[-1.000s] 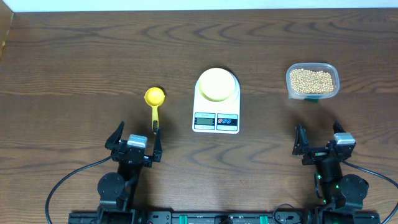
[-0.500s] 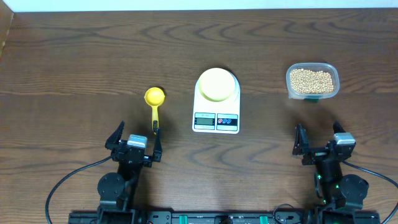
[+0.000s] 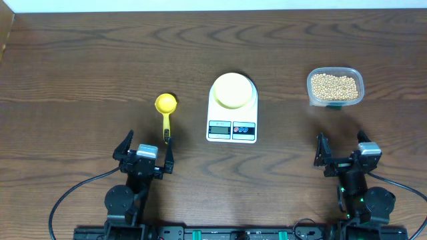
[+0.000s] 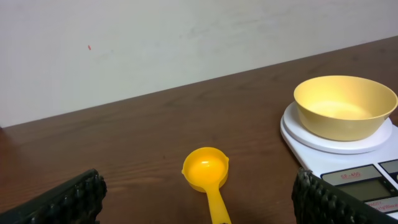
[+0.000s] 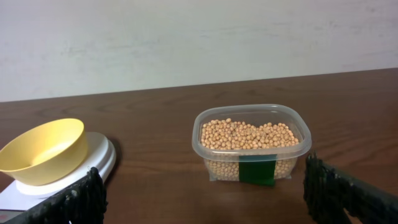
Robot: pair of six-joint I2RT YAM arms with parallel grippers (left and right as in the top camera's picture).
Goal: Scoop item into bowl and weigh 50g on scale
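- Beans [image 3: 335, 87] are all in the clear tub [image 3: 311, 75], off to the right of the scale [image 3: 231, 131] and well apart from it. I can't see any in the bowl [image 3: 233, 90].
- That bowl is pale yellow and sits empty on the scale's platform, at the end away from the display.
- Yellow scoop [image 3: 165, 111] lies flat on the table [image 3: 80, 67] left of the scale. The cup end points away from the robot and the handle runs back toward the left gripper [image 3: 148, 141].
- Handling guess: the beans look light, hard and round, so they'll roll and bounce if the scoop tips. The scoop looks like thin stiff plastic, light and maybe a bit slick. I'd pinch it across the handle near the tail end and keep the cup level.
- Left gripper sits low, left of the scale and nearer the robot. Its fingers are spread wide with nothing between them, and the handle's tail ends just beside one finger.
- Right gripper [image 3: 340, 140] is right of the scale and nearer the robot, facing the tub. Its fingers are wide apart too and hold nothing.
- Both arms are folded back low, wrists roughly level, looking forward across the table.
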